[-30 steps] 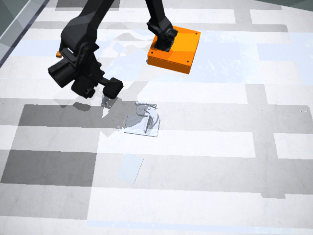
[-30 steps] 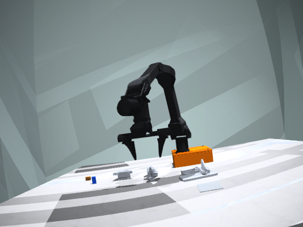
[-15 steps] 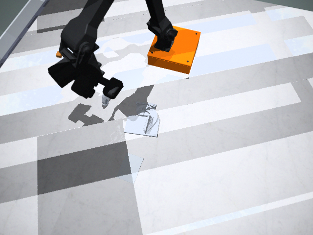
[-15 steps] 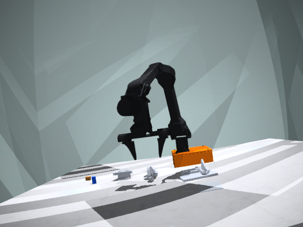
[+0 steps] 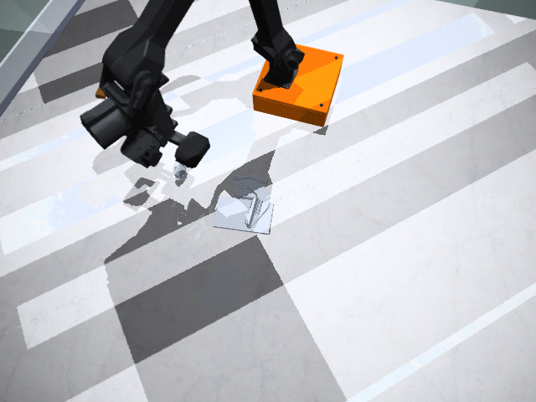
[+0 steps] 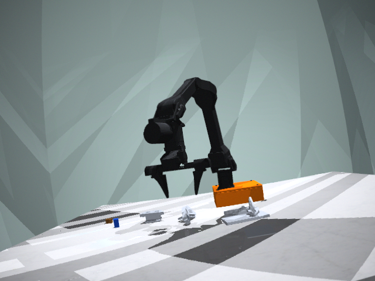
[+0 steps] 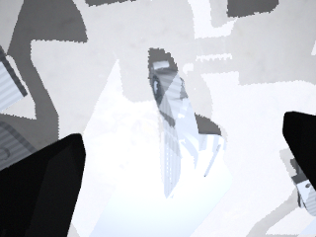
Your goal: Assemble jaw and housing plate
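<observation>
My gripper (image 6: 181, 195) (image 7: 186, 133) is open and empty, fingers wide apart. It hangs above the loose grey jaw (image 5: 180, 171) (image 6: 187, 213) (image 7: 170, 148), which lies on the table between the finger lines in the wrist view. The grey base plate (image 5: 227, 221) (image 6: 232, 220) shows at the left edge of the wrist view. A mounted jaw (image 5: 255, 213) (image 6: 252, 208) stands on it; its pins cannot be made out. A grey flanged piece, seemingly the housing plate (image 6: 152, 215), stands left of the loose jaw in the exterior view; the arm hides it in the top view.
An orange box (image 5: 322, 82) (image 6: 240, 195) stands under the arm's base. A blue block (image 6: 116, 222) and a small brown-orange block (image 5: 100, 93) (image 6: 108, 220) are at the far left. A faint flat panel (image 5: 223, 286) lies in front of the base plate. Hard shadows cross the table.
</observation>
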### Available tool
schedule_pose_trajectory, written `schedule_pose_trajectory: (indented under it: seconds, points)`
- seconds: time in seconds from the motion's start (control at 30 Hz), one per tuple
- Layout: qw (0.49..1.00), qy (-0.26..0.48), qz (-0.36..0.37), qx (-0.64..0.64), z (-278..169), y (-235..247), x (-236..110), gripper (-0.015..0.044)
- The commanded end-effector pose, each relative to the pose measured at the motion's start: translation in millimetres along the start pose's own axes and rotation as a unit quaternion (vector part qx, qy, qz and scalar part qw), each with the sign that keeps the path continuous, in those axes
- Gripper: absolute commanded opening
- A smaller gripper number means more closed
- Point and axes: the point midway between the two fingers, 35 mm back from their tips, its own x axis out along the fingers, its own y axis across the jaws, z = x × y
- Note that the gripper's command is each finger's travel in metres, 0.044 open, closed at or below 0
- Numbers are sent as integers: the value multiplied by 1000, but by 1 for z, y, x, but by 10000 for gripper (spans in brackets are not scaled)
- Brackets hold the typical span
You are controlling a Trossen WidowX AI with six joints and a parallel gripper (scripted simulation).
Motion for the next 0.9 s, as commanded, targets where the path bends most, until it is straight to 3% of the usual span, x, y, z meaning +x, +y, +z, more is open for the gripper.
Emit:
schedule_pose_trajectory:
  seconds: [0.0,0.43,0.87]
  points:
    - [1000,1,-2,1,-4,-26,0,335]
    - [1000,1,-2,0,-6,-34,-1,0]
    - [1000,1,-2,0,-6,-34,-1,0]
